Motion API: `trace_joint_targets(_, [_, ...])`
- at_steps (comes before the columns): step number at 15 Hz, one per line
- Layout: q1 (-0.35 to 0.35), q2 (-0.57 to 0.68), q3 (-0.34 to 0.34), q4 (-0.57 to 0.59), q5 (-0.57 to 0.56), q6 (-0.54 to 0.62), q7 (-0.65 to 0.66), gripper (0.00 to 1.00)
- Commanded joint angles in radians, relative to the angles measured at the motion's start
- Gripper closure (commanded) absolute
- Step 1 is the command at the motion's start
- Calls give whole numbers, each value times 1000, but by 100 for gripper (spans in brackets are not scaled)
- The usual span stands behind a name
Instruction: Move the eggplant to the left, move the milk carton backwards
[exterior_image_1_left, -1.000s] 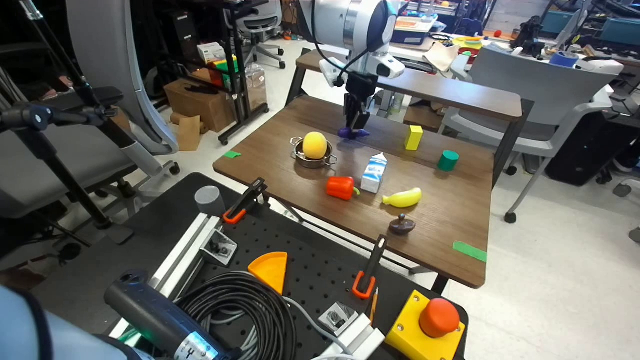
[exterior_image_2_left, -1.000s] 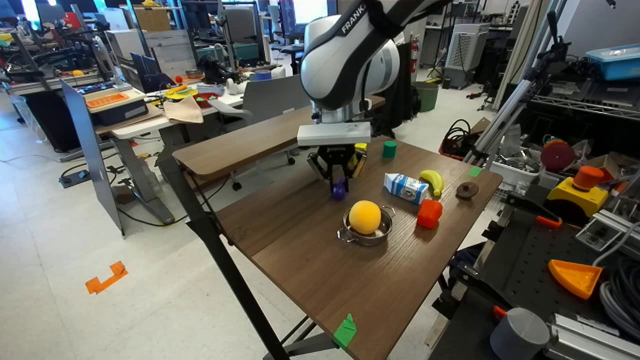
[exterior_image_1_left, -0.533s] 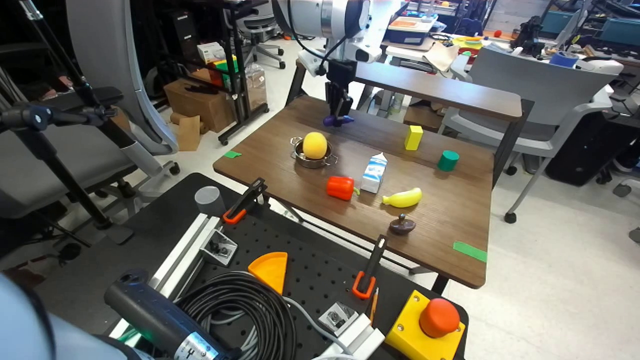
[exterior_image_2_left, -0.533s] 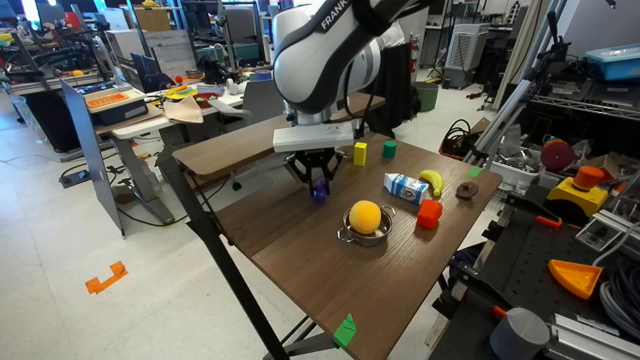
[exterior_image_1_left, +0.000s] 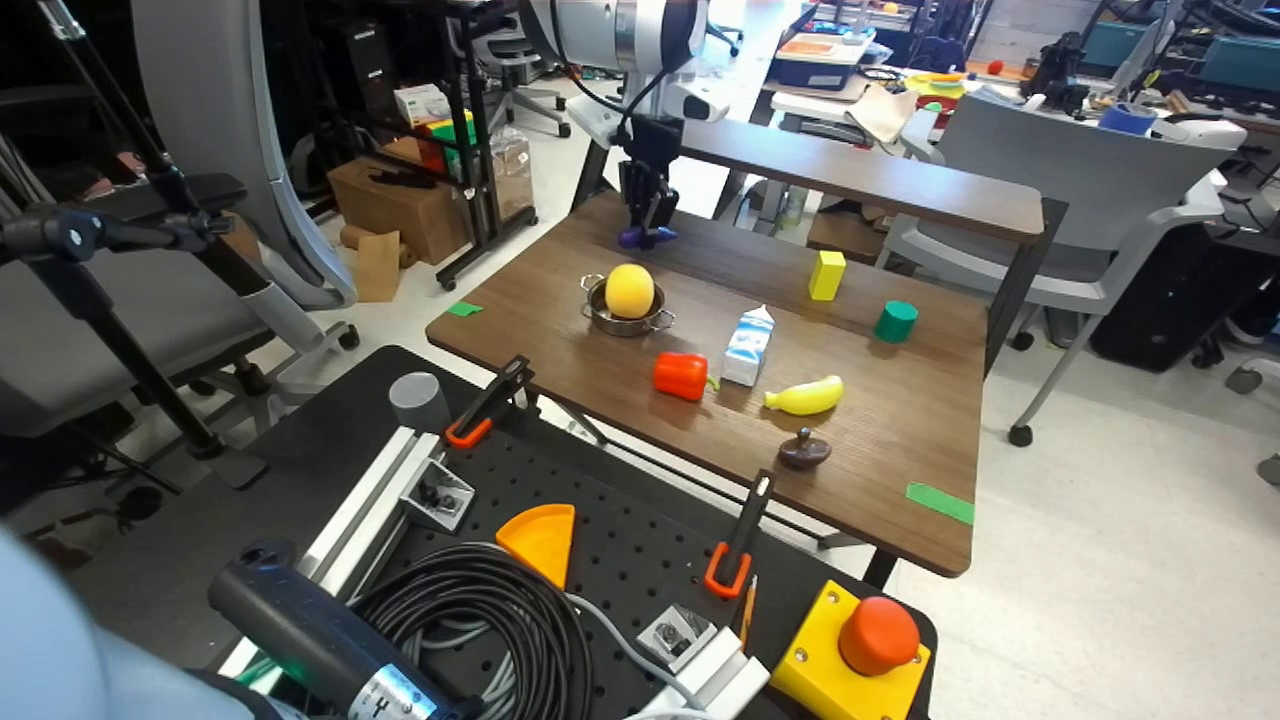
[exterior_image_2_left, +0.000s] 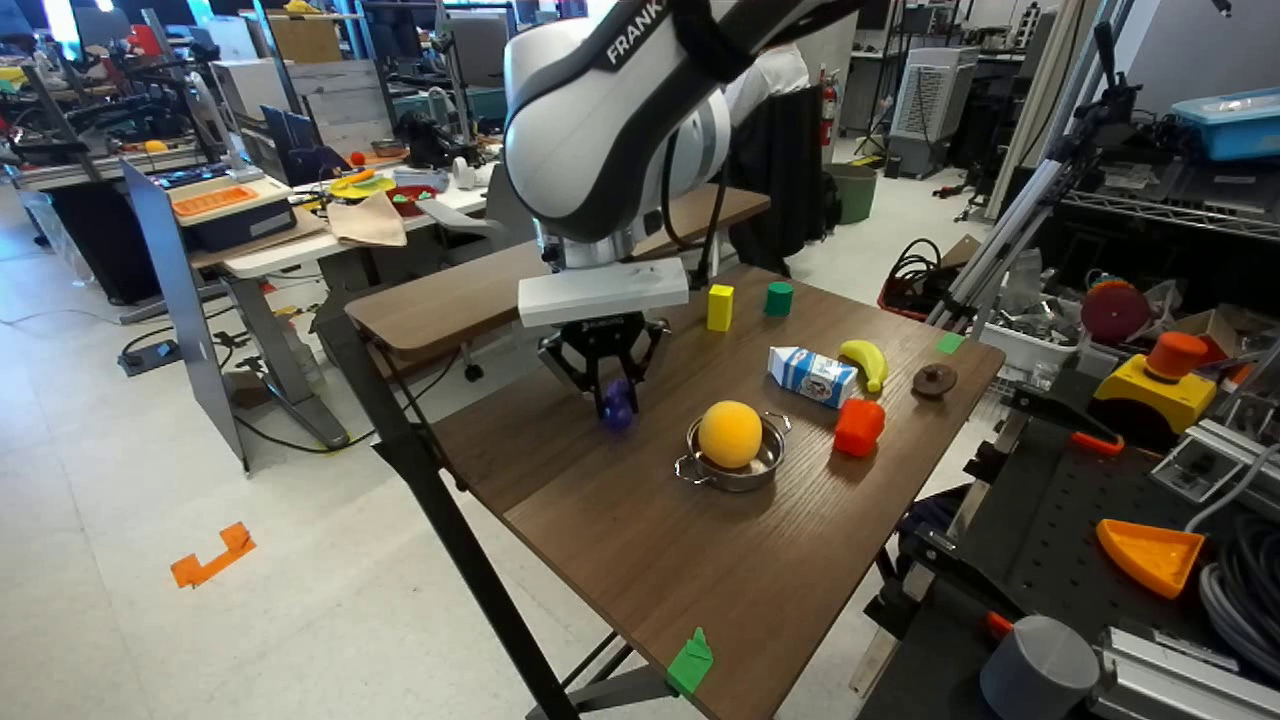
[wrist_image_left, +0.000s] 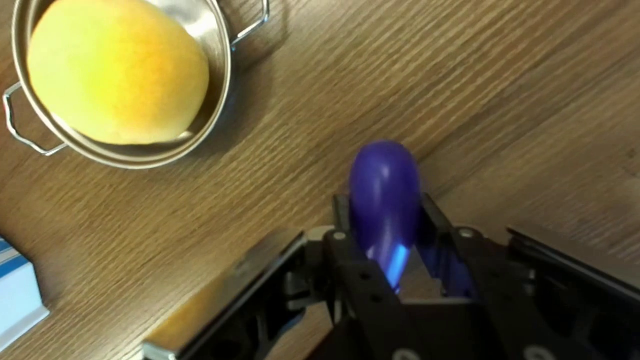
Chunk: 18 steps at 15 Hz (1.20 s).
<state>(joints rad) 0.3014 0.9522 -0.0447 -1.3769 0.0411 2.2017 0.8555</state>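
Observation:
The dark purple eggplant (exterior_image_1_left: 630, 238) is between the fingers of my gripper (exterior_image_1_left: 652, 222), near the far edge of the table. It also shows in an exterior view (exterior_image_2_left: 619, 412) and in the wrist view (wrist_image_left: 385, 185). The two fingers of the gripper (wrist_image_left: 384, 207) press on its sides, and its rounded end sticks out past the fingertips. It is at or just above the tabletop; I cannot tell which. The blue and white milk carton (exterior_image_1_left: 748, 347) lies on its side mid-table, also in an exterior view (exterior_image_2_left: 812, 376). Only its corner (wrist_image_left: 17, 295) shows in the wrist view.
A steel pot (exterior_image_2_left: 735, 482) with a yellow ball (exterior_image_2_left: 730, 435) stands close to the gripper. A red pepper (exterior_image_1_left: 682, 376) and a banana (exterior_image_1_left: 806, 396) lie near the carton. A yellow block (exterior_image_1_left: 827, 275), a green cylinder (exterior_image_1_left: 896, 321) and a brown lid-like object (exterior_image_1_left: 804, 450) are farther off.
My gripper has moved left in both exterior views with the eggplant in it, slowing over the last half second. The yellow block has come into full view. The milk carton has not moved.

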Motion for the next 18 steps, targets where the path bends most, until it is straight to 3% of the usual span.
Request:
trace_joint_targets(1, [-1,67,16,88,-17,-67,-39,92])
trace_joint_targets(6, [7,116,13,153,-21,-130,-66,92])
trace_joint_targets(7, [6,119,13,162,-21,-141,-70,42])
trace_joint_targets(9, [7,117,10,164,-23,-149,-75,34])
trace_joint_targets(13, [6,89,7,128,-31,-132,-84,5])
trace_joint_targets(18, [4,33,4,61,-33,-80,-103,0])
